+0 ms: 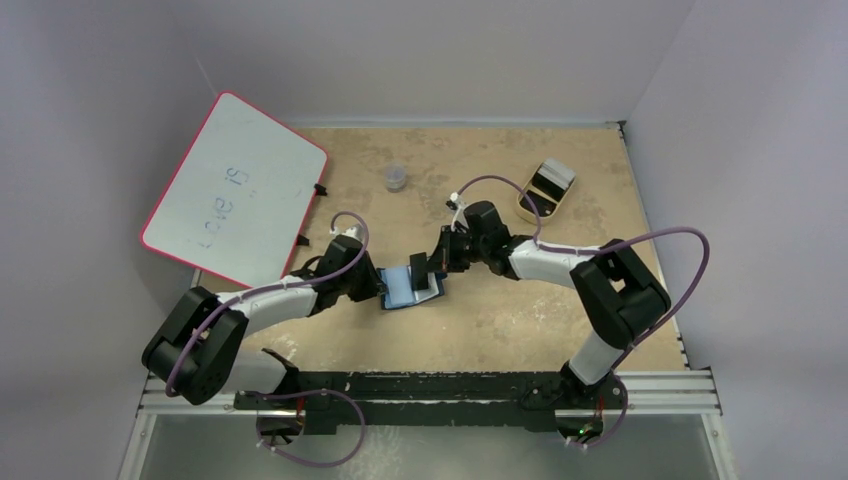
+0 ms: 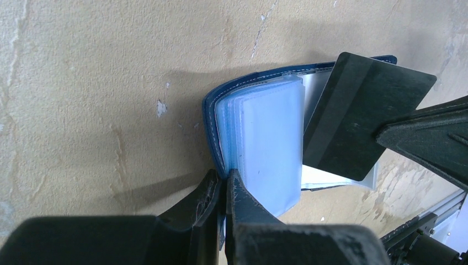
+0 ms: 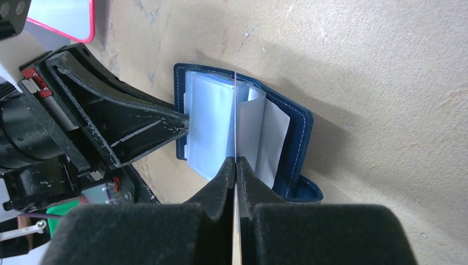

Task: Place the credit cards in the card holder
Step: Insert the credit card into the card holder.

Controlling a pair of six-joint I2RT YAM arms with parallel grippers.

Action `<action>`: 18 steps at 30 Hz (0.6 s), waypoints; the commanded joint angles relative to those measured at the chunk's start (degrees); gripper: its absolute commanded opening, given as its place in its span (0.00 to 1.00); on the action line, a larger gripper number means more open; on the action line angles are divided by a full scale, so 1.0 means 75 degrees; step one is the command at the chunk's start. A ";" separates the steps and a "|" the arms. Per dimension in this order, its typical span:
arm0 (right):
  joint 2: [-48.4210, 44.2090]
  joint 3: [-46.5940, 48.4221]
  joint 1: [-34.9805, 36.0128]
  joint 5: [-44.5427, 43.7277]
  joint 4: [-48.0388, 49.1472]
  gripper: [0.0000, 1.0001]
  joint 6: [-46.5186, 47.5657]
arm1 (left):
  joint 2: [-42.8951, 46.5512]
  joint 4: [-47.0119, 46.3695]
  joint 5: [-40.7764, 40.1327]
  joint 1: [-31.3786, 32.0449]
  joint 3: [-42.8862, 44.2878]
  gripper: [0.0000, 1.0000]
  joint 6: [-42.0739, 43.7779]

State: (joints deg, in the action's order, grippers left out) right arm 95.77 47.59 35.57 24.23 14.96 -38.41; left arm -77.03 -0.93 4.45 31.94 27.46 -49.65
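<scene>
The card holder (image 1: 408, 289) lies open mid-table, a navy case (image 3: 298, 134) with pale blue plastic sleeves (image 2: 271, 144) fanned up. My left gripper (image 2: 225, 181) is shut on the near-left edge of its cover and sleeves. A dark credit card (image 2: 365, 115) hangs tilted over the open sleeves, pinched in my right gripper (image 3: 236, 163). In the right wrist view that card shows edge-on as a thin line (image 3: 235, 113) running down among the sleeves. The left gripper (image 1: 382, 288) and right gripper (image 1: 427, 271) meet at the case from either side.
A pink-edged whiteboard (image 1: 235, 190) leans at the back left. A small clear cup (image 1: 396, 177) stands behind the arms, and a tan oval tray (image 1: 545, 190) sits at the back right. The table's metal rail (image 1: 430, 390) runs along the near edge.
</scene>
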 commanded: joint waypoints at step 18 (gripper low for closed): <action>-0.0276 -0.0053 -0.0183 0.0092 0.0282 0.00 -0.0137 | -0.0140 0.0198 -0.0136 0.0021 0.0088 0.00 0.0293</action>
State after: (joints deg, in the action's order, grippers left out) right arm 94.87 47.29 34.41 24.86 15.14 -38.92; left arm -77.25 -0.95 4.47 31.94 27.53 -49.65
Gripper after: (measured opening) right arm 0.005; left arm 0.025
